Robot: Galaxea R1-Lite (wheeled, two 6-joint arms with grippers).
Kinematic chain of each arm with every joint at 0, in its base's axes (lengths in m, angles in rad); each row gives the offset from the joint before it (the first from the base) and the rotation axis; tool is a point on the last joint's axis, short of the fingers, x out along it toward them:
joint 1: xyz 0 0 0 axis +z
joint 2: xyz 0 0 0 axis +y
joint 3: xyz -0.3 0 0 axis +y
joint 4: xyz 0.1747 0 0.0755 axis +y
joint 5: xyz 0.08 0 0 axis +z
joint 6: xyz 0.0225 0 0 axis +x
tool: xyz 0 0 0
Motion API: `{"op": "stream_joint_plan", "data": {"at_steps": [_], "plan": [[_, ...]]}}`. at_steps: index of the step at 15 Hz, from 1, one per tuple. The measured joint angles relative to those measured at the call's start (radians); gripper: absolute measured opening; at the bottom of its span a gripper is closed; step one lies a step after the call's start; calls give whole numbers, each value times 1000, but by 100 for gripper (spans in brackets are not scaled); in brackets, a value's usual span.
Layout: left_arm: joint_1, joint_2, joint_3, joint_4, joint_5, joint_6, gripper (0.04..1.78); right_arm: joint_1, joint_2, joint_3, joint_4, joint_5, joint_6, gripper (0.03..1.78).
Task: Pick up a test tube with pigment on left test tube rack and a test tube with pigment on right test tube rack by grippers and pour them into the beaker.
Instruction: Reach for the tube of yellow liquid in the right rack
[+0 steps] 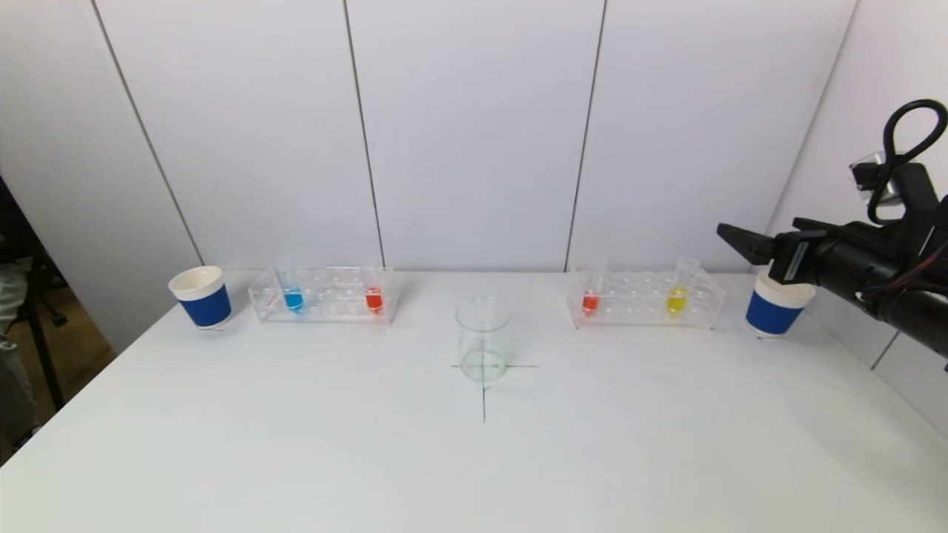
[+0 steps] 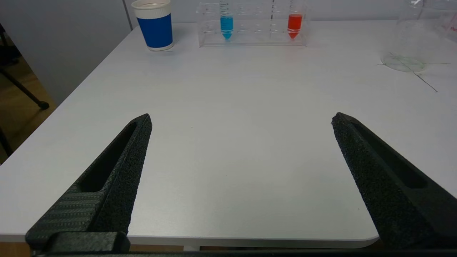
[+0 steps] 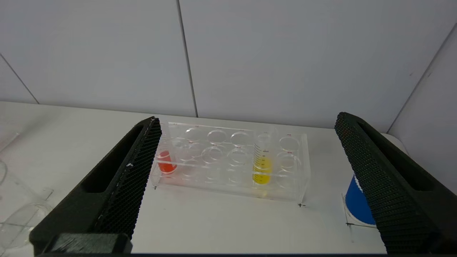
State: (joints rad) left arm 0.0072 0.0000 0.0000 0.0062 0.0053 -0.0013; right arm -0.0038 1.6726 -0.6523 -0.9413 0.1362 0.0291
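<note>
Nothing had been poured yet — the beaker (image 1: 482,349) stood empty mid-worktop, all tubes sat in the left rack (image 1: 324,295) and right rack (image 1: 644,298), while the right gripper (image 1: 743,242) hovered open-jawed beside its rack and the left gripper (image 2: 241,119) waited, jaws wide, low over the near edge.

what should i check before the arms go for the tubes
1. Right hand open: ok, fingers wide apart, raised near the right rack.
2. Left hand open: ok, low over the table's near edge, far from the left rack.
3. Left rack tubes upright: ok, blue tube and red tube.
4. Right rack tubes upright: ok, red-orange tube and yellow tube.
5. Beaker upright, centred on its cross mark: ok.
6. Hands empty: ok.
</note>
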Motion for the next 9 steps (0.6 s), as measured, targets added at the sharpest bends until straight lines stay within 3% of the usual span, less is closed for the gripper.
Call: {"op": "stream_joint_plan", "data": {"at_steps": [3,6,9], "plan": [[0,0,0,0,0,0,176,7,122,14,-144,-4,-2,177],[0,0,0,0,0,0,176,13,246,14,-305,-34,-2,177],[0,0,0,0,0,0,176,18,335,6,-386,-54,1,177]]}}
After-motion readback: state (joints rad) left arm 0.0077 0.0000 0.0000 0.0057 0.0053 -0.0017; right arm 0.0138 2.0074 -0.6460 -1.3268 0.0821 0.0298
